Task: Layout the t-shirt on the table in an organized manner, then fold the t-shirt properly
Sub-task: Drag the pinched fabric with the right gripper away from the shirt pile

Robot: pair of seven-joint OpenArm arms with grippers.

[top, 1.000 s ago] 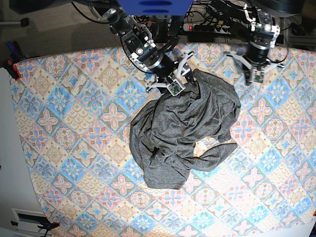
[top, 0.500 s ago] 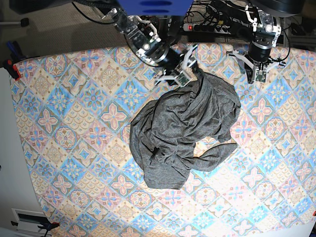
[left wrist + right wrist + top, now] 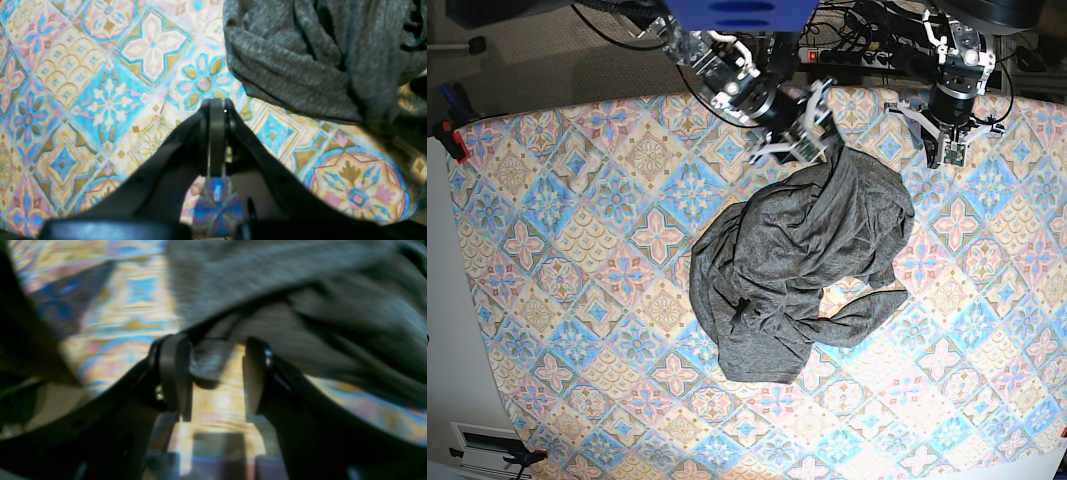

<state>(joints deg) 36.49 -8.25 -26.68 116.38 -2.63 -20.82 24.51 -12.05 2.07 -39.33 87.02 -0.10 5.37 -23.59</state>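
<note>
The dark grey t-shirt [image 3: 797, 260] lies crumpled in a heap on the table [image 3: 577, 250], a little right of centre. My right gripper [image 3: 820, 148] is at the heap's far edge. In the right wrist view that gripper [image 3: 217, 373] is open, and a small fold of the t-shirt [image 3: 300, 290] hangs between its jaws, against the left pad. My left gripper [image 3: 947, 155] hovers over the table's far right part, apart from the shirt. In the left wrist view it [image 3: 217, 110] is shut on nothing, with the t-shirt [image 3: 300, 50] up and to its right.
The patterned table cloth [image 3: 100, 100] spreads wide around the heap. Cables and a power strip [image 3: 847, 55] lie behind the far table edge. A red clamp [image 3: 452, 140] sits at the far left edge.
My right gripper has moved along the shirt's far edge. The left gripper has shifted slightly toward the far edge. The heap keeps its shape.
</note>
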